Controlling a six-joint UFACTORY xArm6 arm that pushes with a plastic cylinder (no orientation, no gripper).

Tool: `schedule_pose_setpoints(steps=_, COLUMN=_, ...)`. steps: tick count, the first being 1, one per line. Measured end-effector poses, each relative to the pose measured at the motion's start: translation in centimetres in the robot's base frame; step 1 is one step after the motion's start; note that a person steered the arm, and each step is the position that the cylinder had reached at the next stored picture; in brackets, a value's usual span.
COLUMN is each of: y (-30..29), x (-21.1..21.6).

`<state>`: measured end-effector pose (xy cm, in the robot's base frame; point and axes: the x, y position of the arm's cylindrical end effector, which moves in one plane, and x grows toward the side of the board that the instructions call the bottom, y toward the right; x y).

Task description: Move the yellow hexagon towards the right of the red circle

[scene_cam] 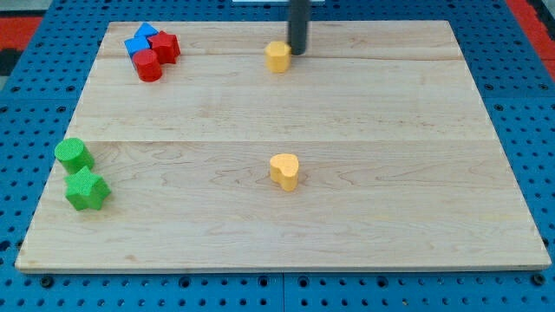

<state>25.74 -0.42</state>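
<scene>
The yellow hexagon [277, 56] sits near the view's top, centre of the wooden board. My tip [297, 52] is right beside it, on its right side, touching or nearly touching it. The red circle [148, 66] stands at the view's top left, far to the left of the hexagon. It is in a cluster with a red star-like block [165, 46] and two blue blocks [139, 42].
A yellow heart-shaped block [284, 171] lies at the board's centre, lower down. A green circle [75, 155] and a green star [87, 190] stand at the view's left edge. The wooden board [390, 173] lies on a blue pegboard.
</scene>
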Motion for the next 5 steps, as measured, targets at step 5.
schedule_pose_setpoints(steps=5, y=-10.2, x=4.1)
